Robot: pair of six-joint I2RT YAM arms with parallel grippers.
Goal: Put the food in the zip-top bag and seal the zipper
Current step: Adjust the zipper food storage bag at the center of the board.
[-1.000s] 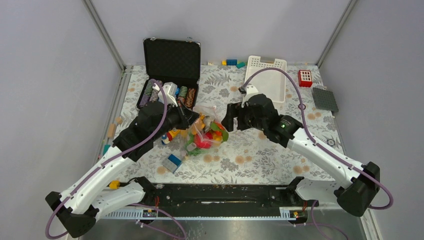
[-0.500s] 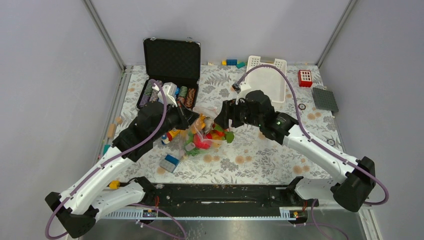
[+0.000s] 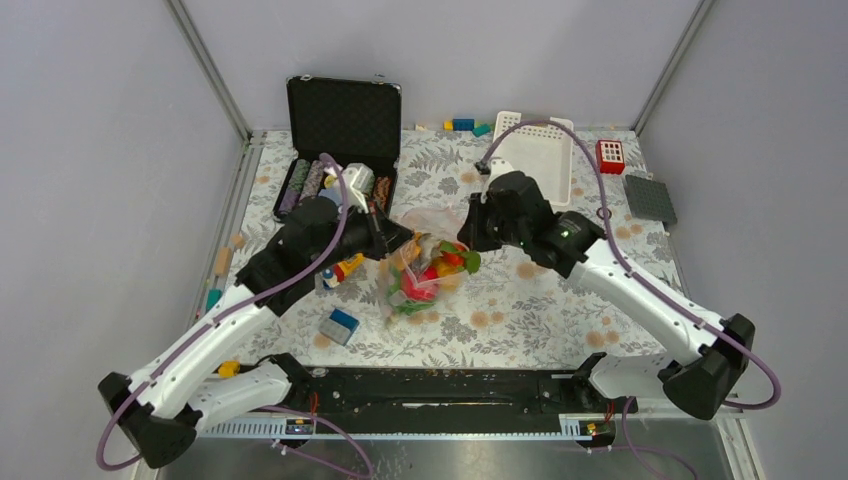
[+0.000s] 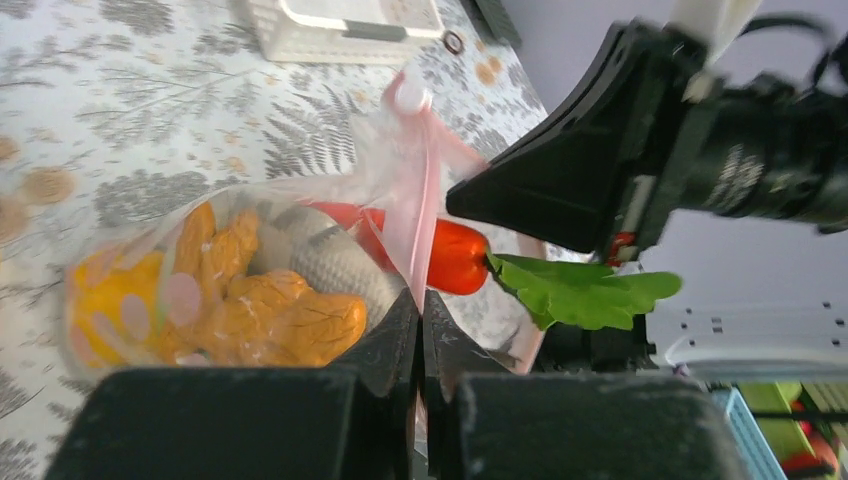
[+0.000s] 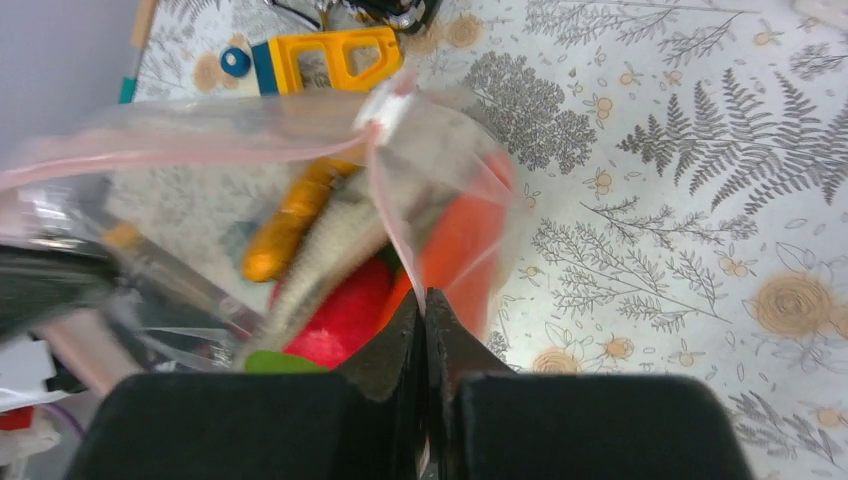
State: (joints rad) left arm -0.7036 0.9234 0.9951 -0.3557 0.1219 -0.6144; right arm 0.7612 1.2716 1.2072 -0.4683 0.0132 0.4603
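Zip-top bag (image 3: 425,272) is at table (image 3: 560,310) centre, lifted between the two arms, mouth side up. Left gripper (image 4: 421,310) is clenched on the bag's film, fingers pressed together with plastic between them. Right gripper (image 5: 425,305) is likewise clamped on the bag, pinching near the pink zipper strip (image 5: 200,140). Contents visible through the plastic: an orange carrot (image 4: 455,255), a yellow-brown pastry-like piece (image 4: 280,315), a silvery fish-like piece (image 4: 320,255) and something red. The carrot's green leaf (image 4: 585,290) reaches toward the right gripper; I cannot tell whether it lies inside the film or pokes out of the mouth. The zipper's slider (image 4: 408,95) sits at one end of the strip, and the strip folds and gapes in the right wrist view, so I judge the seal not yet made. Loading looks mostly done. A yellow toy (image 3: 345,268) and a blue block (image 3: 342,325) lie beside the bag; whether either counts as food is unclear. Remaining, by my reading: tuck in the leaf if needed, flatten the mouth, run the zipper closed.
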